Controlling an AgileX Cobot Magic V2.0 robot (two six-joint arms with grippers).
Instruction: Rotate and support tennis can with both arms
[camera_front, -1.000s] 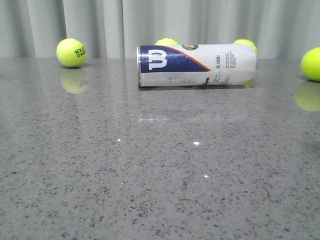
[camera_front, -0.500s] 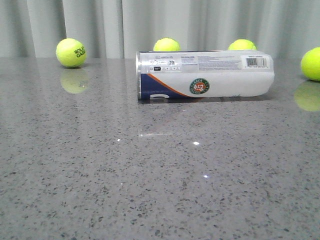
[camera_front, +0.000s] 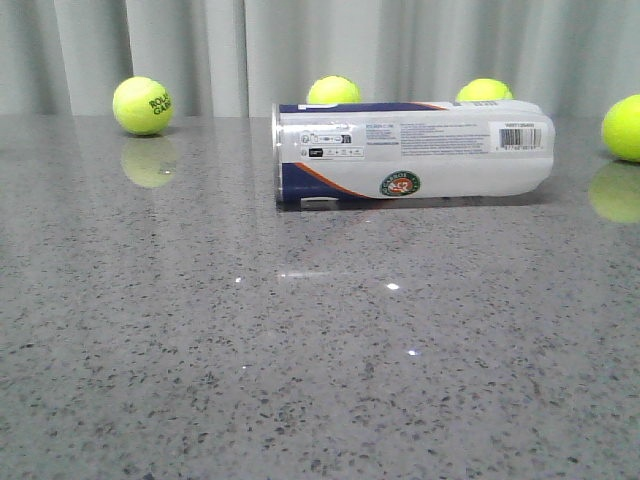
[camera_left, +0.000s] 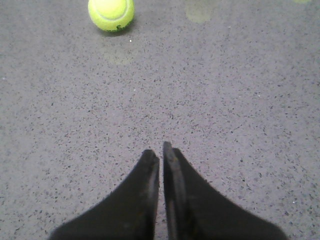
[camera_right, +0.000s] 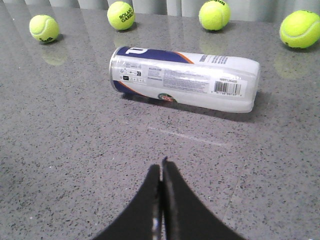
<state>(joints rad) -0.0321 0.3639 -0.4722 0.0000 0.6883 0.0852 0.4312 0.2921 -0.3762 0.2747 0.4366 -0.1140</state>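
The tall white plastic tennis can (camera_right: 184, 80) lay loose ahead of the clenched right gripper (camera_right: 161, 167); the left gripper (camera_left: 161, 154), also clenched, faced elsewhere. Any nudge might have rolled it away.

1. Light is even, cool and moderately bright, falling from overhead.
2. The polished speckled desk (camera_front: 320, 380) mirrors small white glints in front of the tennis can (camera_front: 410, 150).
3. A thin dark shadow lies under the can; pale ball reflections sit beneath each tennis ball (camera_front: 143, 105).
4. In both wrist views, each dark tool (camera_left: 161, 155) (camera_right: 161, 167) is soft and shows little detail.
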